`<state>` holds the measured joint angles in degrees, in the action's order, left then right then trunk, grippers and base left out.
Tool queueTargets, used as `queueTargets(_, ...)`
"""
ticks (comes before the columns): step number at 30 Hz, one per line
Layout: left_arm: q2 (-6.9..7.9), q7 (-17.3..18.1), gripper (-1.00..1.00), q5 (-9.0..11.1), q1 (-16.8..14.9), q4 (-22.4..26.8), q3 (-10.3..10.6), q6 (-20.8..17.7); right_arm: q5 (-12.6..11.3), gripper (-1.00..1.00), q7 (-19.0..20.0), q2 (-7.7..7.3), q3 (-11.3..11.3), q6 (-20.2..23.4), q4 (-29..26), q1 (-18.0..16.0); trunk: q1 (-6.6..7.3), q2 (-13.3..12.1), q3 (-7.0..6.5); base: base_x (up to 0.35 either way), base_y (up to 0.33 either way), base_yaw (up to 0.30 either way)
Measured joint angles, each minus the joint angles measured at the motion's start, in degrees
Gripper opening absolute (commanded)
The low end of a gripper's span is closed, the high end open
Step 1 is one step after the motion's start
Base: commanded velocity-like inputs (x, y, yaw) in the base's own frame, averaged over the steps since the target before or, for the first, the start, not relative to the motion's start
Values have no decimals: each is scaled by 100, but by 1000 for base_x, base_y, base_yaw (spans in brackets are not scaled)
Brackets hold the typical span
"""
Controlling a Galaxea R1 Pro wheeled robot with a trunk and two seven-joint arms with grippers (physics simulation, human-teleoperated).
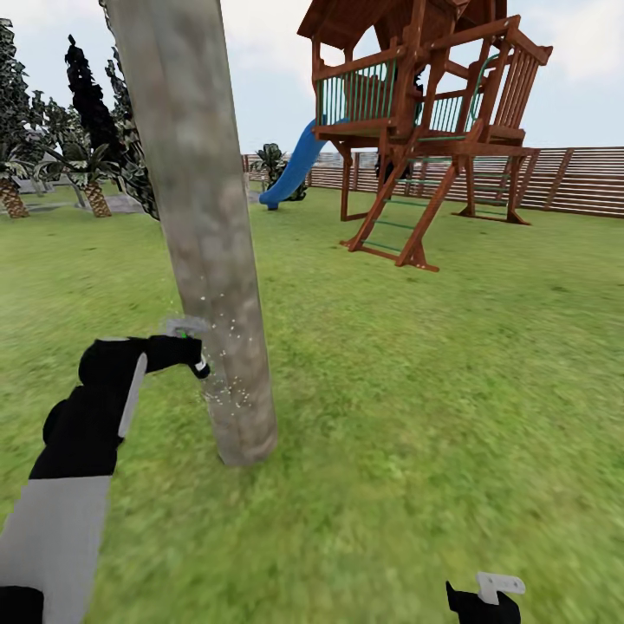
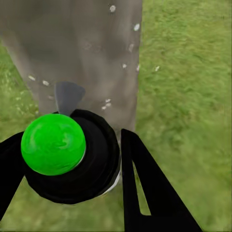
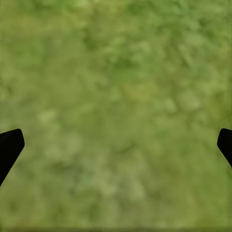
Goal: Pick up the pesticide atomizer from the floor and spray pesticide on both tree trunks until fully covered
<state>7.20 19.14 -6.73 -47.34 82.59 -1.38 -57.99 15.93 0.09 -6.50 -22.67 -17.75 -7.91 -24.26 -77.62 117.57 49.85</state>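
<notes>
1. Spraying step in hand, by my reading: the left gripper (image 1: 195, 351) holds the pesticide atomizer (image 1: 185, 329) just beside the tree trunk (image 1: 204, 234), low on it, and pale droplets speckle the bark near the nozzle.
2. Left wrist view: the atomizer's dark body with its bright green spot (image 2: 53, 143) sits between the two black fingers (image 2: 145, 188), which are clamped on it. The grey spray head (image 2: 67, 95) points at the trunk (image 2: 77, 53), with white flecks on the bark.
3. Droplets show on the lower trunk near the nozzle. Higher up, the bark looks bare, so coverage seems partial.
4. Next move, as a judgement: sweep the nozzle up along this trunk, and probably round it, keeping it aimed and close. The second tree would follow.
5. Right gripper (image 1: 485, 598) hangs low, well apart from the trunk. In the right wrist view its black fingertips (image 3: 10, 145) stand wide apart over grass (image 3: 116, 106), holding nothing.
</notes>
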Motion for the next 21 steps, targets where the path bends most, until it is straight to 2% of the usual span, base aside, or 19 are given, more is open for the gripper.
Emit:
queueTargets(1,86,1,-100,-23,-45,-23,-173,1,-1,100,0,0,0,0,0,0,0,0,0,0,0,0)
queueTargets(3,321,6,-100,11,-159,-44,-246,-8,3,100,0,0,0,0,0,0,0,0,0,0,0,0)
queueTargets(4,361,9,-100,47,-207,-47,-249,-15,5,100,0,0,0,0,0,0,0,0,0,0,0,0)
queueTargets(7,317,11,-100,80,-222,-50,-174,-21,1,100,0,0,0,0,0,0,0,0,0,0,0,0)
queueTargets(9,319,11,-100,81,-193,-54,-16,-14,-1,100,0,0,0,0,0,0,0,0,0,0,0,0)
queueTargets(11,343,4,-100,40,-93,-200,33,21,-1,100,0,0,0,0,0,0,-1,-1,1,0,0,0)
queueTargets(16,412,-51,-100,-30,-11,-1215,-41,199,1,100,0,0,0,0,0,0,-1,-1,1,0,0,0)
queueTargets(17,414,-94,-100,-29,-6,-1438,-45,361,1,100,0,0,0,0,0,0,-1,-1,1,0,0,0)
queueTargets(20,402,-178,-100,-15,-2,-2376,-46,1183,2,100,0,0,0,0,0,0,-1,-1,1,0,0,0)
queueTargets(21,391,-186,-100,21,-2,-2914,-44,1600,3,100,0,0,0,0,0,0,-1,-1,1,0,0,0)
